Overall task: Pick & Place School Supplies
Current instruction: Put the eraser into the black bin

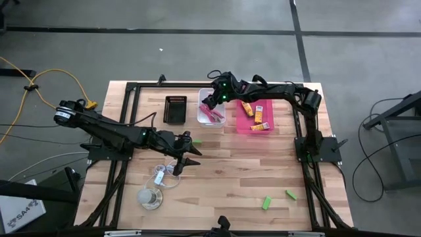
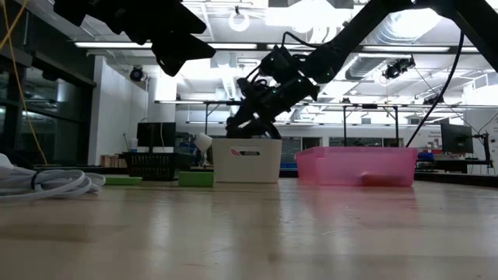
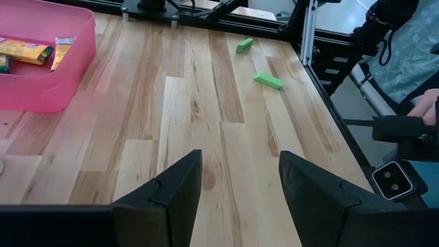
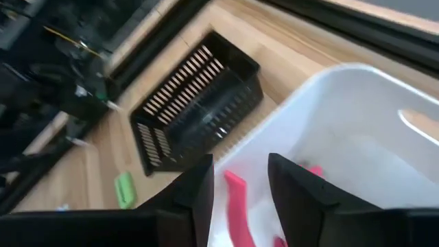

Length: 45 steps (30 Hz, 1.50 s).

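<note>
My pale wooden table [image 1: 223,178] is partly sorted. The shallow pink plastic tray [image 1: 231,124] at the far right already holds the three yellow-orange rectangular packets [image 1: 258,114], and the white plastic bin [image 1: 202,107] beside it has the two pink-handled scissor-like tools [image 1: 214,117] lying inside. The slotted black basket [image 1: 175,109] to its left looks empty, so I judge the little bright green pieces are what remains: two [image 1: 277,198] lie near the right front edge, one [image 1: 196,141] sits mid-table just right of my left gripper [image 1: 185,162], and another shows just beside the basket.

My right gripper [image 1: 208,103] hangs over the white bin, fingers apart with nothing between them. My left gripper hovers above the table's middle, fingers apart too, empty.

My right wrist view and the low view show the green piece [image 4: 124,189] near the basket; from above my left arm hides it. My left wrist view gives the two far green pieces clearly. The low view hides the bins' contents, showing only their walls.
</note>
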Tool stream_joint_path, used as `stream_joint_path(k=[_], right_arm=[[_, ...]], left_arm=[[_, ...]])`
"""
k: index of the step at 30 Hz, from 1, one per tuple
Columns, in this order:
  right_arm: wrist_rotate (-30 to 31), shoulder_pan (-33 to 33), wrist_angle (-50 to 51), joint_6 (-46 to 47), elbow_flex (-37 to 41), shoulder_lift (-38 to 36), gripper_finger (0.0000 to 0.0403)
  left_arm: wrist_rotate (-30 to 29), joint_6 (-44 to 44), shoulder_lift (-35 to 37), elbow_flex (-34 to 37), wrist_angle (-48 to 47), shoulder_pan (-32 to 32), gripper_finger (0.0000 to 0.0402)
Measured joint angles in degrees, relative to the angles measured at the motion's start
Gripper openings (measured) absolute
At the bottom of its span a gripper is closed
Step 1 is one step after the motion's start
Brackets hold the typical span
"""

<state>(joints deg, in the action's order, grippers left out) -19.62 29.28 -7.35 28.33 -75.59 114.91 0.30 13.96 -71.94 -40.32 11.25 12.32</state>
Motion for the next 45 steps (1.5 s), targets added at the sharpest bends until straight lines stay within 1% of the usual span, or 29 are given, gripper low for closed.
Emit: stream_joint_path(k=[5, 10, 14, 17, 20, 22, 27, 31, 34, 37, 39, 45], right_arm=[[-1.76, 0.00, -2.92, 1.00, 0.02, -0.73, 0.0123], [-1.83, 0.09, -4.58, 0.10, 0.00, -3.25, 0.0123], [-3.36, 0.46, -2.78, -0.14, 0.00, -6.32, 0.0119], [-4.62, 0.46, 0.09, -2.48, 0.00, -8.99, 0.0116], [-5.85, 0.45, 4.23, -5.43, 0.00, -11.80, 0.0113], [-6.03, -0.01, 6.40, -9.13, 0.00, -13.53, 0.0110], [-6.07, -1.20, 15.69, -17.12, -0.09, -18.11, 0.0102], [-5.98, -2.10, 25.46, -20.59, -0.01, -20.92, 0.0099], [-5.90, -2.56, 33.73, -21.23, 0.00, -22.97, 0.0098], [-5.85, -4.08, 39.77, -22.74, 0.00, -24.28, 0.0098], [-5.26, -5.42, 42.52, -23.66, 0.00, -24.39, 0.0098], [-0.28, -10.03, 52.53, -26.75, 0.00, -24.37, 0.0098]], left_arm=[[0.02, 0.01, 0.00, 0.00, 0.00, 0.00, 0.0187], [0.02, 0.02, 0.00, 0.00, -0.02, 0.18, 0.0187], [0.03, 0.02, 0.00, 0.00, -0.06, 1.12, 0.0187], [0.04, 0.02, 0.00, 0.00, -0.15, 1.89, 0.0187], [0.05, 0.01, 0.00, 0.00, -0.31, 2.27, 0.0187], [0.09, 0.01, 0.00, 0.00, -0.57, 2.25, 0.0187], [-0.86, 0.02, 0.02, 0.00, -2.97, 2.23, 0.0187], [-1.90, 0.02, 0.01, 0.02, -4.78, 2.23, 0.0187], [-1.90, 0.02, 0.02, 0.02, -4.85, 2.23, 0.0187], [-1.90, 0.02, 0.02, 0.02, -4.96, 2.23, 0.0187], [-1.89, 0.02, 0.02, 0.02, -5.57, 2.23, 0.0187], [-1.88, 0.10, 0.00, 0.02, -8.46, 2.23, 0.0187]])
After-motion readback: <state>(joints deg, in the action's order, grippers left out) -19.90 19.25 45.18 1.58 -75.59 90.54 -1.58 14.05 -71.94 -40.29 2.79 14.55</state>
